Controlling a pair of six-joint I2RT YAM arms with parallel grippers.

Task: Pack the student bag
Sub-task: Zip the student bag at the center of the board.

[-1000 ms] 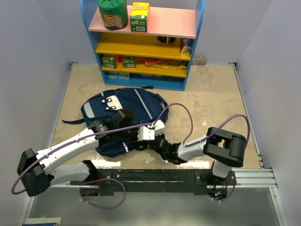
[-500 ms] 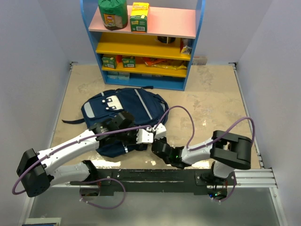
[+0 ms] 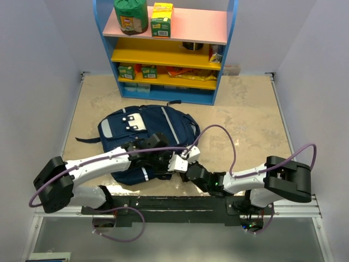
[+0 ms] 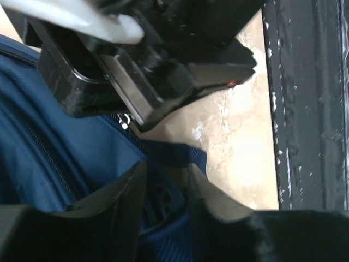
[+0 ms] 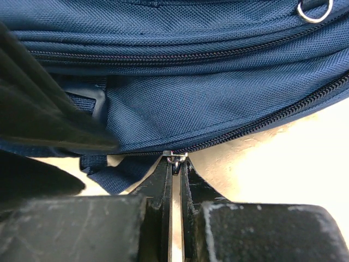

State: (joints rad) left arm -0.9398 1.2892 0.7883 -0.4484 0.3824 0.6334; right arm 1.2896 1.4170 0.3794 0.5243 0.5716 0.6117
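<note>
The student bag [image 3: 147,128], navy with grey patches and light stripes, lies flat on the beige table. Both grippers meet at its near right edge. My right gripper [image 5: 175,166] is shut on the small metal zipper pull [image 5: 175,159] of the bag's [image 5: 191,82] side zipper; from above it [image 3: 184,169] sits low beside the bag. My left gripper [image 4: 166,169] stands open with a fold of blue bag fabric [image 4: 65,158] and a dark strap part lying between its fingers. In the top view it [image 3: 174,162] is just left of the right one.
A blue shelf unit [image 3: 169,49] with pink and yellow boards stands at the back, holding boxes and packets. The black mounting rail [image 3: 180,204] runs along the near table edge, close to both grippers. White walls close in left and right.
The right gripper has closed on the zipper pull and the left jaws have parted. The bag has slid a little to the right; both arms stretched further right.
</note>
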